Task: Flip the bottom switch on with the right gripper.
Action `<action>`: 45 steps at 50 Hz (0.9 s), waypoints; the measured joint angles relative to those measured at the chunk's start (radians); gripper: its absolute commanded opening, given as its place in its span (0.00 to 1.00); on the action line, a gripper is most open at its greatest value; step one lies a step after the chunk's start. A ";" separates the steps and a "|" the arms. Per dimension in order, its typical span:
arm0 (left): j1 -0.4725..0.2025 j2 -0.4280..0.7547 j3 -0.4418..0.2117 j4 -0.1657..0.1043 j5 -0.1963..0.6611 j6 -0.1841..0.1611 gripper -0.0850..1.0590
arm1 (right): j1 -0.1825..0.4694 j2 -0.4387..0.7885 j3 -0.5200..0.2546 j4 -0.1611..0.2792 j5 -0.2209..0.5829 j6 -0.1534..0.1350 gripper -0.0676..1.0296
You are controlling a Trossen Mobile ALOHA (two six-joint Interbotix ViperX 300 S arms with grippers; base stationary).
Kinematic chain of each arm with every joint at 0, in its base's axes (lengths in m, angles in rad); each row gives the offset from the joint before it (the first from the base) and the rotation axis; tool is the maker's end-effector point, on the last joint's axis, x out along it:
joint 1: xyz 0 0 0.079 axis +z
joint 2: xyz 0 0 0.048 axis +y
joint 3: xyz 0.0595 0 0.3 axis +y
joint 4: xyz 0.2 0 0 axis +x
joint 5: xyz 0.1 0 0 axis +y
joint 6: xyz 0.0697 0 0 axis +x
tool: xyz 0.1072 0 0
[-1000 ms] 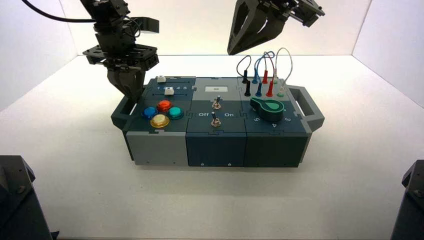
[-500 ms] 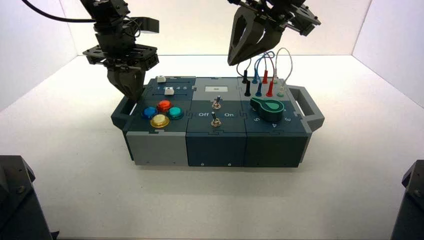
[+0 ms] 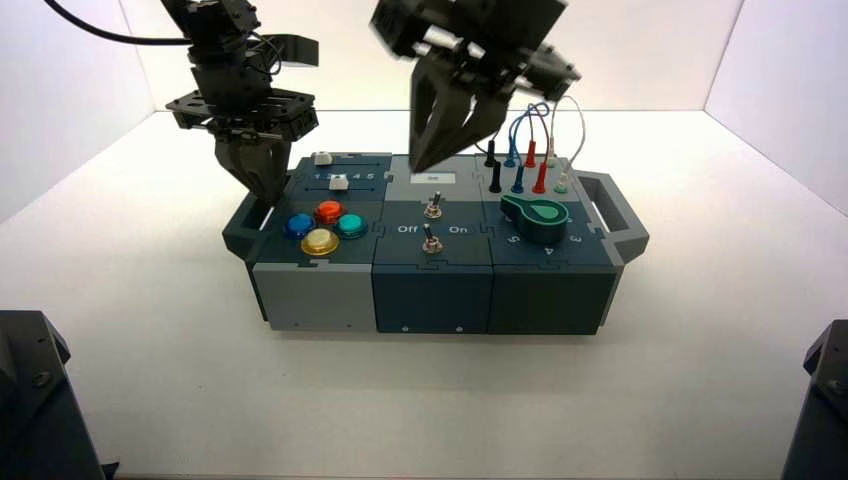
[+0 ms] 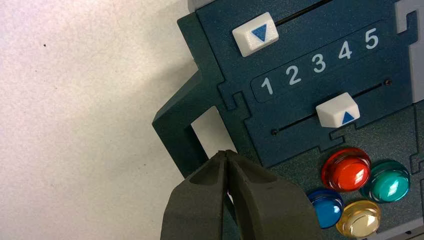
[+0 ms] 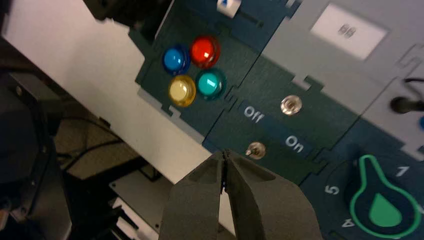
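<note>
Task so far: not done. The bottom switch (image 3: 430,240) has not been touched yet.
Switch spot: it sits in the middle of the box (image 3: 430,290), on the near side, between the white words "Off" and "On". A second switch (image 3: 433,206) with no words sits just behind it.
Right gripper: the right gripper (image 3: 425,160) hangs in the air above the far middle of the box. Its two fingers are pressed together into a point and hold nothing.
What is left: I think it must come down beside the lever and push it toward "On".
Left gripper: the left gripper (image 3: 262,188) waits by the left handle, fingers together, holding nothing.
Worktop: the worktop (image 3: 700,330) is plain white and flat.
Room: white walls stand on three sides.
</note>
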 measured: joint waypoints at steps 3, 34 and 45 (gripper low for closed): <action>0.000 0.002 0.000 0.000 0.002 0.000 0.05 | 0.002 0.006 -0.005 0.002 0.012 0.003 0.04; 0.000 0.003 -0.003 -0.002 0.006 0.000 0.05 | 0.005 0.084 -0.034 0.015 0.063 0.015 0.04; 0.000 0.003 -0.003 0.000 0.008 0.000 0.05 | 0.003 0.135 -0.066 0.017 0.072 0.009 0.04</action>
